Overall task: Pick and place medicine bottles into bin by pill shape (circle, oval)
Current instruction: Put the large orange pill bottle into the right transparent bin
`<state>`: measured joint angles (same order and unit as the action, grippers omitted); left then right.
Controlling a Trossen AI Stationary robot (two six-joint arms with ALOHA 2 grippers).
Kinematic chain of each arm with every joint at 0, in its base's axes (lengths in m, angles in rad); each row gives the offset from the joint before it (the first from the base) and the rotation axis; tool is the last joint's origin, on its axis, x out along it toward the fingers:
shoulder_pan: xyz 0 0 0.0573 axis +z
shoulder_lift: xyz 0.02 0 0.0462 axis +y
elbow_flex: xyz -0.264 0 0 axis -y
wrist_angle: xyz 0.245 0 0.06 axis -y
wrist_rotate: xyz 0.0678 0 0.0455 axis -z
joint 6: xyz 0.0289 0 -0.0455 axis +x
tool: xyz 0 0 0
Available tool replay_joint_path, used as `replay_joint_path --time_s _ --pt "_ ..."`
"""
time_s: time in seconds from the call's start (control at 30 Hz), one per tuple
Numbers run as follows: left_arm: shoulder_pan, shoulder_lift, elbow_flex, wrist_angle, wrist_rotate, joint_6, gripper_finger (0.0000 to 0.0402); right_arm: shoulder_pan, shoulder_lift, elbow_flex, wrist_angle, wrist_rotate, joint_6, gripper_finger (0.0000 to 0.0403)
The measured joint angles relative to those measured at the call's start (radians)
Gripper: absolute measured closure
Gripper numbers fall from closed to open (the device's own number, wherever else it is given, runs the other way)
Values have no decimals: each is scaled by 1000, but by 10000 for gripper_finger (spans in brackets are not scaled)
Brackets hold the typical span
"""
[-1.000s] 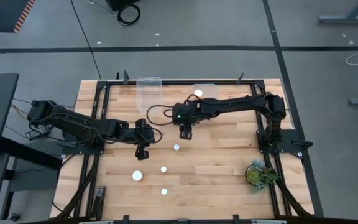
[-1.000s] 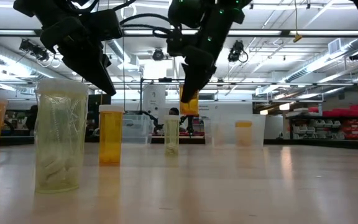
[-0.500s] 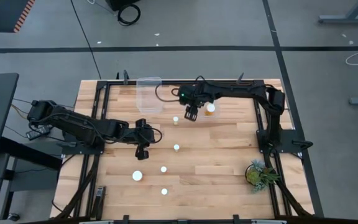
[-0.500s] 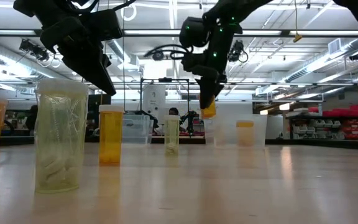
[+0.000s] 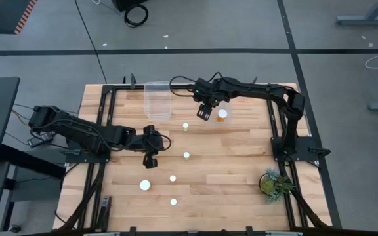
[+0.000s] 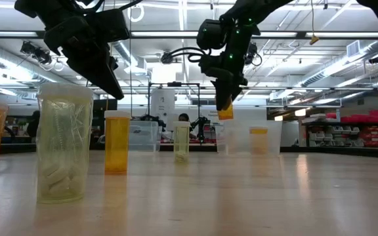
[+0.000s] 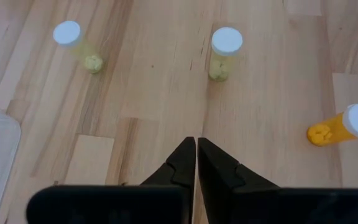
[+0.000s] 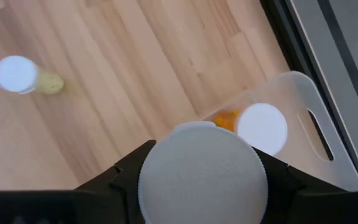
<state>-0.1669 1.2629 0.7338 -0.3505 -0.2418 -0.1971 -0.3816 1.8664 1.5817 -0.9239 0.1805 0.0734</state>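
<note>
My right gripper (image 5: 205, 113) hangs over the near left edge of a clear bin (image 5: 229, 110) at the table's far side, shut on a medicine bottle (image 6: 225, 113) with a white cap (image 8: 202, 171). One orange bottle (image 5: 222, 115) stands in that bin. Several more bottles stand on their bases on the wood, among them one (image 5: 185, 126) near the bins and one (image 5: 186, 155) at the middle. My left gripper (image 5: 151, 157) hovers shut over the left middle of the table, touching nothing. My right gripper pinches the bottle between its two fingers, which flank the body just under the white cap's rim (image 8: 143, 180). The fingers (image 6: 223, 98) slant steeply down from above. The bottle is lifted clear, and its amber lower end (image 6: 226, 115) sticks out below the fingertips.
A second clear bin (image 5: 157, 101) stands at the far edge, left of the first. A green potted plant (image 5: 272, 183) sits at the near right. A black frame (image 5: 110, 88) runs round the table. Bare wood lies between the bins and the standing bottles.
My right gripper has carried the bottle from above the table's middle toward the far edge and a little right, reaching the right bin's edge, and has rolled at the wrist on the way. The bottle has stayed clear of the table. My left gripper has kept still.
</note>
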Motion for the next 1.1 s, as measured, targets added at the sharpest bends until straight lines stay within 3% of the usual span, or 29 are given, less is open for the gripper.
replay_joint_path --time_s 0.27,0.7,1.1 --pt "0 0 0 8 0 0 370 -16 0 -4 -2 -40 35 191" --pt "0 0 0 7 0 0 378 -74 -1 -165 55 -40 13 191" --pt "0 0 0 7 0 0 363 -165 -8 -174 58 -36 73 191"
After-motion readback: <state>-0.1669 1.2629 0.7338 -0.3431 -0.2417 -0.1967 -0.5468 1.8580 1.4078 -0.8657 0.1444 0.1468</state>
